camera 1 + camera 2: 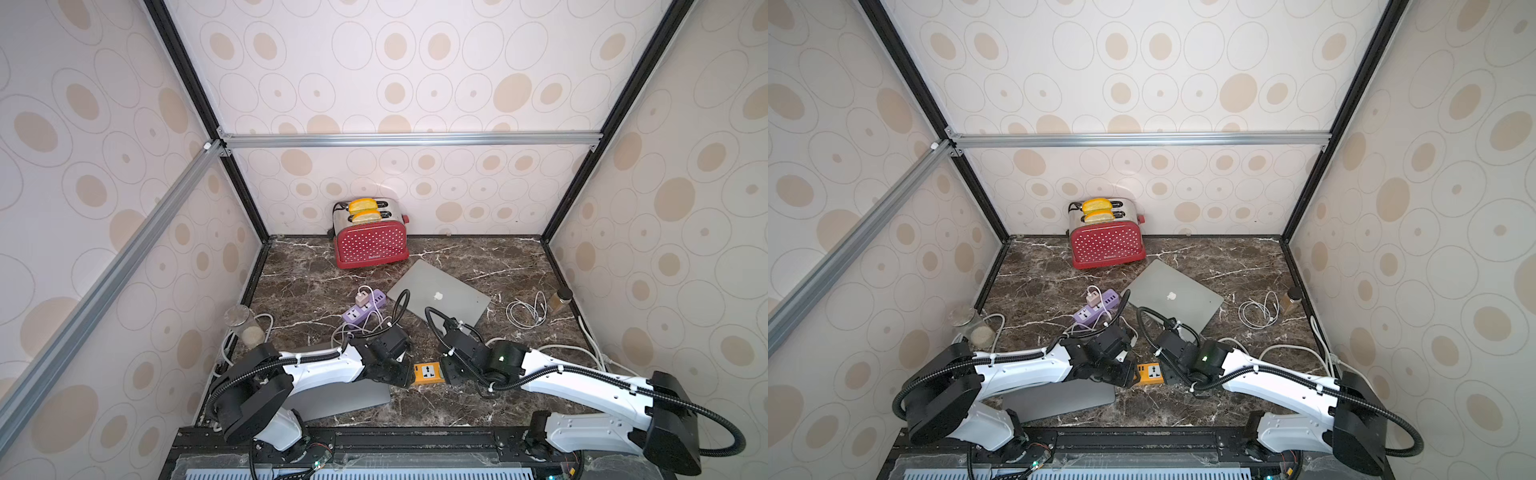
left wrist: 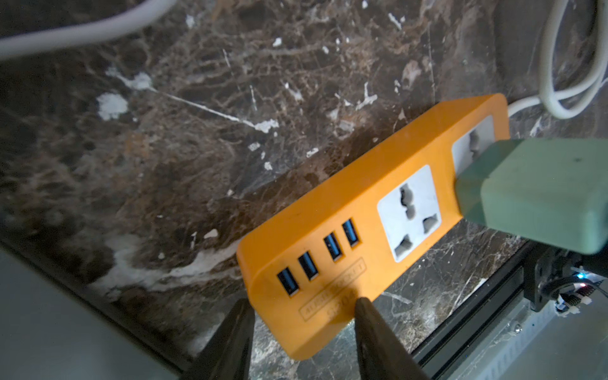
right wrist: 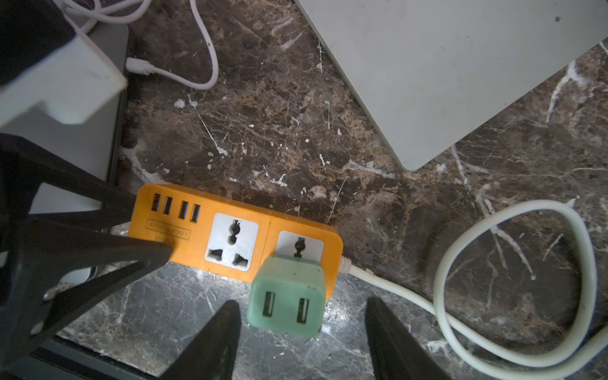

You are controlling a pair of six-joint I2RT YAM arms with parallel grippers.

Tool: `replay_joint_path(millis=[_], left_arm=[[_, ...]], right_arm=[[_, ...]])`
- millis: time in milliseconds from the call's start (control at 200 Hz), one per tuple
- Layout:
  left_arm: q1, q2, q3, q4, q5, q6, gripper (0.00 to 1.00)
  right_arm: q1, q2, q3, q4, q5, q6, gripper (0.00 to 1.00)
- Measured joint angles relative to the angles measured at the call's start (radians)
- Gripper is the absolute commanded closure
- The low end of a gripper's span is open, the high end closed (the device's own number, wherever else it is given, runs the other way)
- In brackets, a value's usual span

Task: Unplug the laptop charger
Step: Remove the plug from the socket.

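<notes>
We had the left gripper (image 2: 301, 301) pinching the orange power strip (image 3: 266, 237), right gripper (image 3: 301, 301) spread around the green charger (image 3: 288, 299); a crooked pull could've dragged the strip along.

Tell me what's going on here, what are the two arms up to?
Both arms are working at the orange power strip on the marble counter. The left gripper is clamped across the strip's USB end, apparently steadying it. The right gripper is open, with a finger on either side of the green adapter plugged into the strip's end socket, not touching it. The adapter sits in its socket, so nothing is unplugged yet.
</notes>
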Motion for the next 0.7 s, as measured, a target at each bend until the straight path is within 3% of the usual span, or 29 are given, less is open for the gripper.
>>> replay_joint_path(millis=[195, 346, 701], left_arm=[[0.000, -0.003, -0.014, 0.025, 0.001, 0.002, 0.49], [0.000, -0.008, -0.025, 0.042, 0.002, 0.002, 0.49], [0.000, -0.009, -0.029, 0.049, 0.002, 0.001, 0.49]], right_arm=[[0.040, 0.072, 0.014, -0.008, 0.037, 0.043, 0.38], [0.043, 0.074, 0.018, -0.020, 0.060, 0.063, 0.47], [0.045, 0.076, 0.022, -0.020, 0.070, 0.085, 0.48]])
